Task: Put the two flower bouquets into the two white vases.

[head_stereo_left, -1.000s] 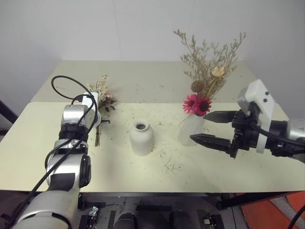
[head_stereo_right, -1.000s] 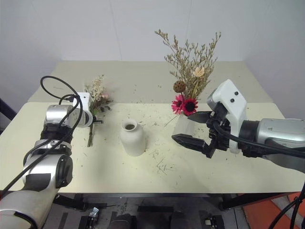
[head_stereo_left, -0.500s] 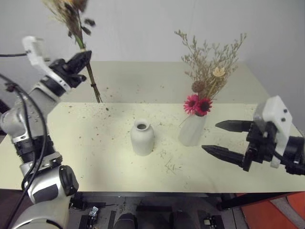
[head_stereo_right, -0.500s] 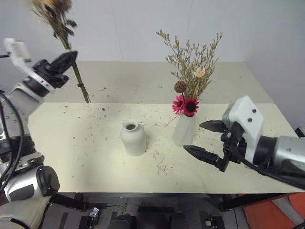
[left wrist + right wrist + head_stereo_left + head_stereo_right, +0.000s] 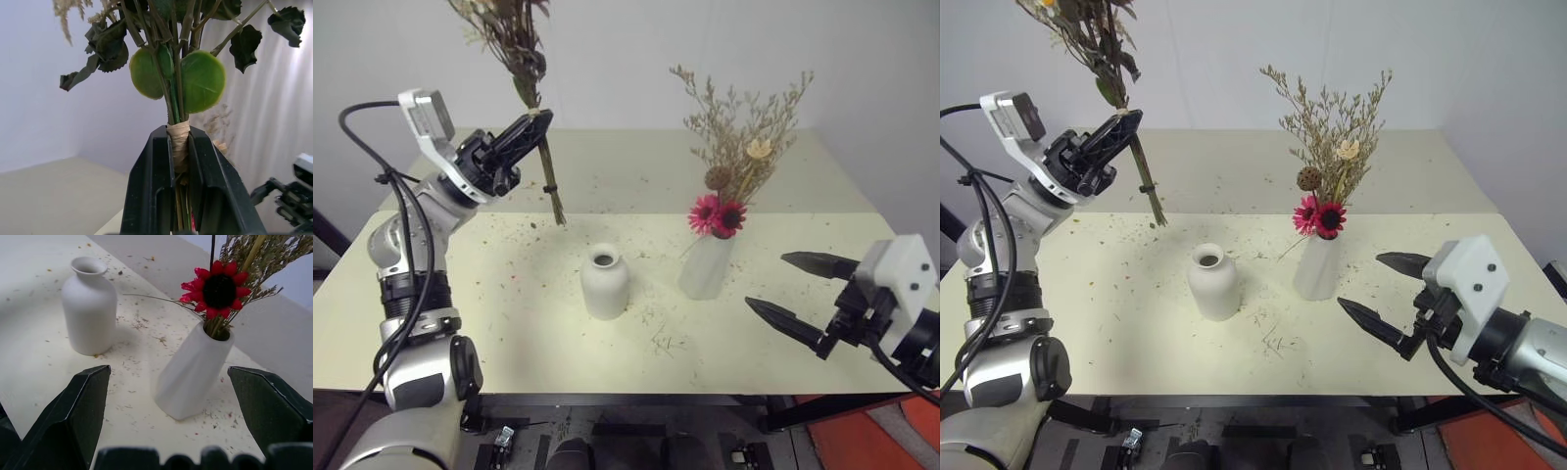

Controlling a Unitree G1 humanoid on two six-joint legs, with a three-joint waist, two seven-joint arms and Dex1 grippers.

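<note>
My left gripper [image 5: 534, 128] is shut on the twine-wrapped stems of the rose bouquet [image 5: 178, 134], held upright in the air over the table's back left. Its green leaves and dry sprigs [image 5: 505, 27] rise above the fingers, and the stem ends [image 5: 556, 211] hang below, left of and behind the short round vase [image 5: 605, 282]. That vase stands empty at the table's middle. To its right, the tall tapered vase [image 5: 707, 264] holds the pink-red daisy bouquet [image 5: 736, 147]. My right gripper [image 5: 766, 281] stands open and empty, right of the tall vase and apart from it.
The cream table [image 5: 509, 333] is strewn with dry flower crumbs around both vases. A seam [image 5: 636, 211] runs across it behind the vases, and a white wall stands at the back.
My left gripper has lifted the rose bouquet off the table, turned it upright and carried it towards the middle. My right gripper has drawn back to the right, away from the tall vase.
</note>
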